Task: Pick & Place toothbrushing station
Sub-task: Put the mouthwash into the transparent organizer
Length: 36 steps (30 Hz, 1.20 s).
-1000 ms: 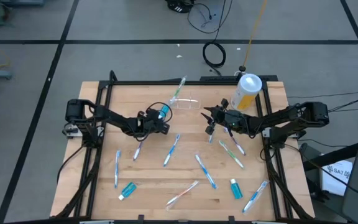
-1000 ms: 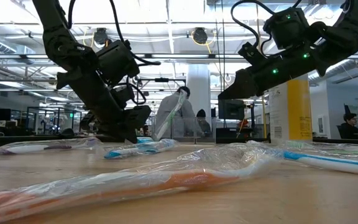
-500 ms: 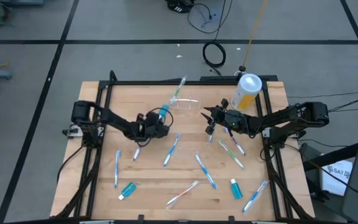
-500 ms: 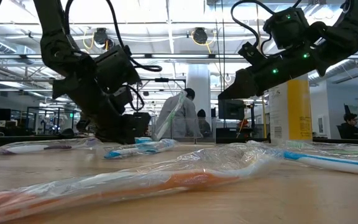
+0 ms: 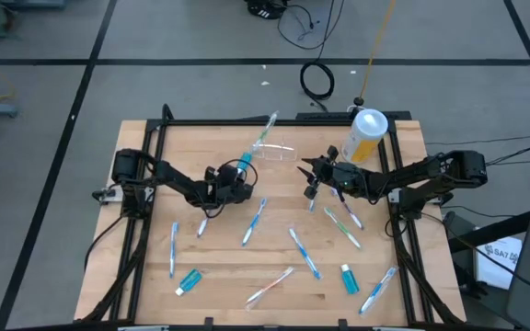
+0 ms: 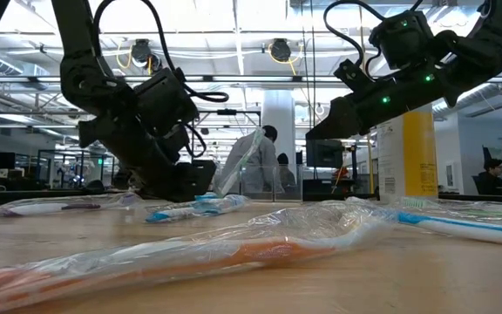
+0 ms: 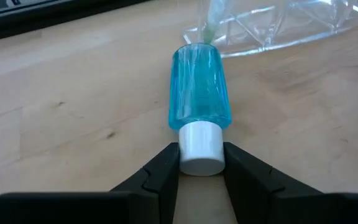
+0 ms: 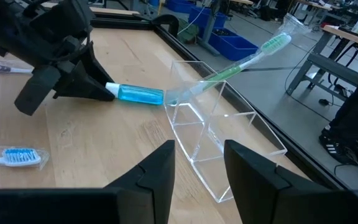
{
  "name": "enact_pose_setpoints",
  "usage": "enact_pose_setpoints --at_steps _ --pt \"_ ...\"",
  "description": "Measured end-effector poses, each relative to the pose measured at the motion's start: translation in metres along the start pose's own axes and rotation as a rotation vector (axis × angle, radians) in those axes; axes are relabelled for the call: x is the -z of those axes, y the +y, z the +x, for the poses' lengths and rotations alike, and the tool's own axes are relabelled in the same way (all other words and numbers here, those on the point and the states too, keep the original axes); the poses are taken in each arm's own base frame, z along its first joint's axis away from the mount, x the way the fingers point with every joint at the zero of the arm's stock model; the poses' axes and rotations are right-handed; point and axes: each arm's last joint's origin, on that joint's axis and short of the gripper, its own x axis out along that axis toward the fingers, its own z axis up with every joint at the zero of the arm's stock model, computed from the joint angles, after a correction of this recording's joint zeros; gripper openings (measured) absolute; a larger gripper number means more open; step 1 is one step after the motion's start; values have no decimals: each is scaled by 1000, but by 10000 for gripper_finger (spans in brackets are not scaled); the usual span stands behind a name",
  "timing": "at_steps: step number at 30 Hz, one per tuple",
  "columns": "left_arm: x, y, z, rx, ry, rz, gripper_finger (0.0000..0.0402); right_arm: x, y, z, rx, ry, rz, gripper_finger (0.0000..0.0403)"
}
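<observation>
The clear plastic holder stands upright on the table at the far middle, and it also shows in the right wrist view. A green toothbrush sticks out of it. My left gripper is low on the table just left of the holder, shut on a small blue tube with a white cap. My right gripper hangs open and empty above the table, just right of the holder. My left gripper pinches the blue tube's white cap between its two fingers. The fingers come slanting down from the table's near side and lie along the tube. The tube lies level on the wood, its far end pointing at the holder.
A yellow canister with a white lid stands at the far right. Several wrapped toothbrushes and two teal tubes are scattered over the near half. Black frame rails run along both sides. People show in the room behind.
My left arm has come lower and a little toward the table's right, and its gripper has tipped nearer to level, staying shut on the tube's cap.
</observation>
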Motion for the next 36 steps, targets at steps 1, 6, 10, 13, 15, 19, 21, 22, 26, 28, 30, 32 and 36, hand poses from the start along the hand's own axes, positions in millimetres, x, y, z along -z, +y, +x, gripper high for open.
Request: enact_pose_setpoints --at_steps 1,6,10,13,15,19,21,22,26,28,30,32,36 --pt "0 0 -1 2 -2 6 119 0 0 0 0 0 0 130" --pt "-3 -3 -7 25 -8 36 96 0 0 0 0 0 0 130" --pt "-9 -4 -12 58 -10 32 95 0 0 0 0 0 0 130" --pt "-16 -5 -21 80 -27 50 105 0 0 0 0 0 1 130" --pt "-24 -7 -31 107 -48 52 105 0 0 0 0 -1 1 130" --pt "-45 -10 -57 182 -125 129 96 0 0 0 1 -1 1 130" --pt "-58 -11 -70 217 -168 163 96 0 0 0 1 -2 1 130" --pt "-66 -12 -77 232 -188 176 96 0 0 0 1 -2 1 130" --pt "-101 -18 -95 321 -209 240 97 0 0 0 1 -3 2 130" --pt "-120 -21 -98 354 -168 276 97 0 0 0 1 -4 3 130" --pt "-141 -23 -99 361 -113 326 97 0 0 0 1 -4 3 130" --pt "-161 -24 -97 342 -64 371 97 -1 0 0 2 -6 3 130" --pt "-197 -21 -86 302 51 410 97 -1 0 0 1 -8 4 130"
